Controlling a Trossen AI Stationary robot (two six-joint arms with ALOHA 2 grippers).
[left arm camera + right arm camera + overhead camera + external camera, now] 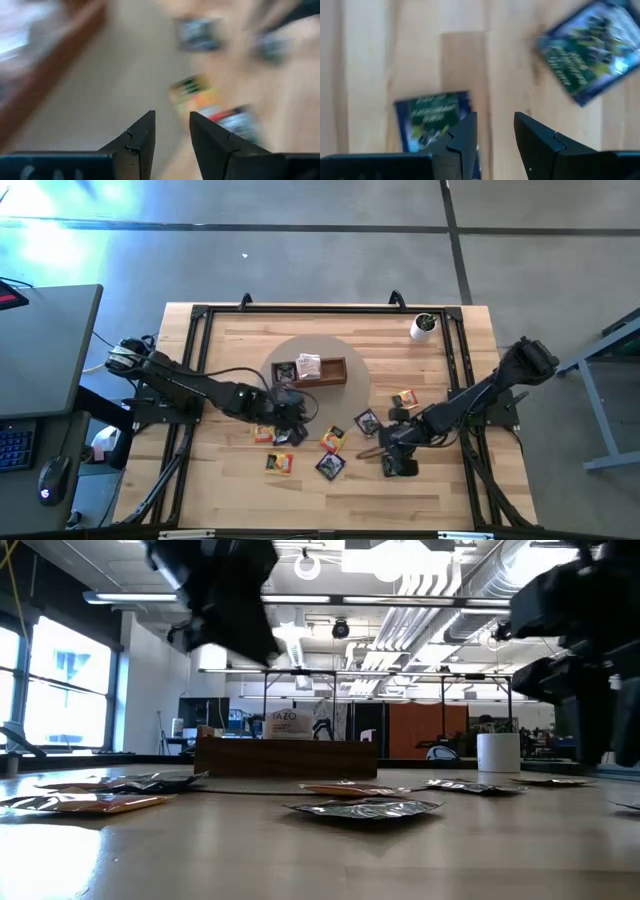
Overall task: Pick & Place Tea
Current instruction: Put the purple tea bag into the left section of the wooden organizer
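Note:
Several small flat tea sachets lie scattered on the wooden table, among them an orange one [333, 440], a dark one [330, 466] and another dark one [366, 422]. Some more stand in the brown tray [335, 370]. My left gripper [290, 420] hovers open just on the near side of the tray, over the sachets at the left of the cluster; its wrist view is blurred and shows an orange sachet [200, 100] ahead of the gripper [171, 135]. My right gripper [495, 137] is open above bare wood, with a dark sachet [432, 117] beside one finger and another [590, 52] farther off.
A white cup with green inside [424, 326] stands near the table's far right corner. A black frame [200, 320] runs along the table's edges. The tray sits on a round grey mat [355, 390]. Bare wood lies along the near edge [330, 505].

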